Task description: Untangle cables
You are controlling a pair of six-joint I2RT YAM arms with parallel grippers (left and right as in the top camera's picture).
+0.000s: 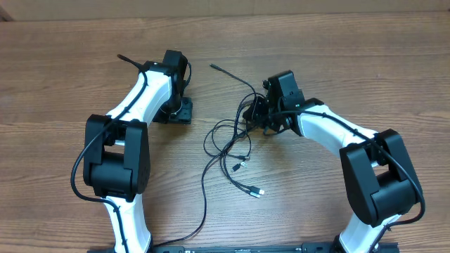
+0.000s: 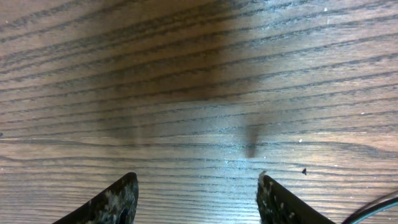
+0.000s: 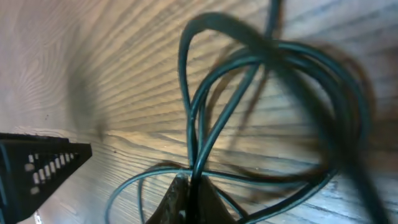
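The cables (image 1: 228, 140) lie as a loose tangle of thin black cords in the middle of the table. One strand ends in a silver-tipped plug (image 1: 259, 192), and another plug (image 1: 238, 166) lies just above it. My right gripper (image 1: 254, 114) is at the tangle's upper right edge. In the right wrist view the right gripper (image 3: 191, 196) is shut on a strand of the cables (image 3: 208, 118), whose loops rise in front of it. My left gripper (image 1: 180, 109) sits to the left, apart from the tangle. In its own view the left gripper (image 2: 198, 199) is open over bare wood.
One free cable end (image 1: 214, 67) reaches toward the back of the table. A long strand (image 1: 204, 204) trails toward the front edge. The wooden table (image 1: 56, 91) runs to both sides. A black perforated part (image 3: 37, 165) shows at the left of the right wrist view.
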